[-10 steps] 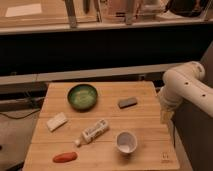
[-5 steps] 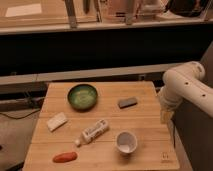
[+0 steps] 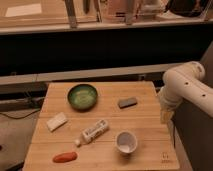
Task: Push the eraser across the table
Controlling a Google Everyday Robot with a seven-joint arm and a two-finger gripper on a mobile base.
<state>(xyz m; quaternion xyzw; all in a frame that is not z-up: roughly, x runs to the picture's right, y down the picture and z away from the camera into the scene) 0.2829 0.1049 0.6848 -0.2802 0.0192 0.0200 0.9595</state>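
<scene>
table [image 3: 145,125]: light wood planks, square, everything below sits on it; clock directions are read from its middle, 12 being the far edge
red thing [image 3: 65,157]: nearest item, 7 o'clock, close to the near edge, lying flat, long side roughly left-right; can't tell what it is
cup [image 3: 126,142]: white, upright, open side up, 5 o'clock, apart from the rest
tube [image 3: 94,132]: white, lying down just near-side of the middle, slanted, cap end pointing to 8 o'clock
cream block [image 3: 56,121]: pale, flat, 9 o'clock by the left edge, slightly turned
my gripper [image 3: 166,116]: 3 o'clock, hanging down at the table's right edge, touching no item
gripper state: cannot tell, apart or together not visible from here
my arm [image 3: 185,87]: white, comes in from the right, bends down to the gripper
eraser [image 3: 127,102]: dark grey, flat, 1 o'clock on the far-right part of the table, nothing touching it; my gripper is at its 4 o'clock, well apart
bowl [image 3: 82,96]: green, round, 11 o'clock, left of the eraser with a clear gap between
behind table: dark wall with a pale ledge across it
</scene>
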